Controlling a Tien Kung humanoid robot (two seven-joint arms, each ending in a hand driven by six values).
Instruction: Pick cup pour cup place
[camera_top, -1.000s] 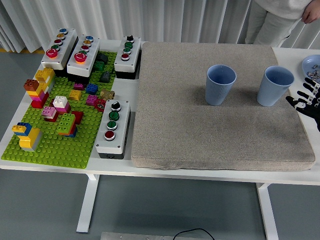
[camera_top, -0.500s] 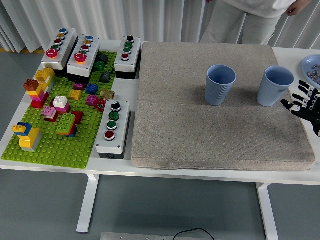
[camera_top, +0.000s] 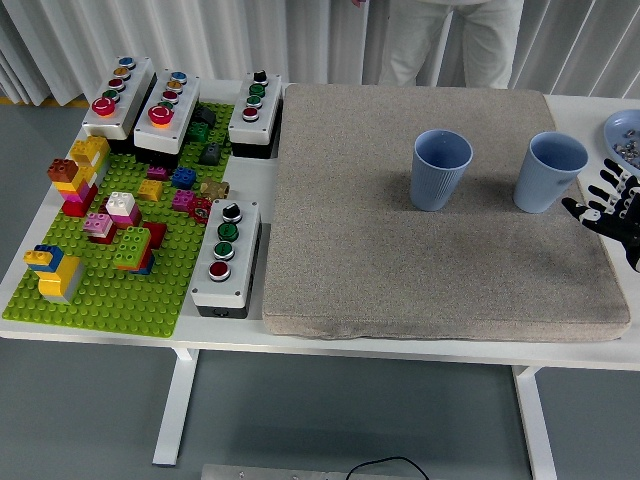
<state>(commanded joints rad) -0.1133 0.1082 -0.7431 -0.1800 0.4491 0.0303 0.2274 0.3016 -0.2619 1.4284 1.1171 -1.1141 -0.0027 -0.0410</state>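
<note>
Two blue ribbed cups stand upright on a grey-brown mat that covers the right part of the white table; left cup sits toward the mat's far edge, right of its middle; right cup sits near the mat's far right corner; the two are well apart, level with each other; contents of neither can be made out.

Right hand comes in from the table's right edge, black, fingers spread wide and holding nothing; it is just beside the right cup, fingertips close to its wall but not touching as far as can be seen; left arm out of view.

Blue plate at the far right edge of the table, cut by the frame, with small items too small to tell.

Left part of the table: green baseplate with coloured bricks along the left edge; four button boxes, three at the far edge, one between baseplate and mat.

Person stands at the far side; pale trousers only, hands not doing anything on the table.
</note>
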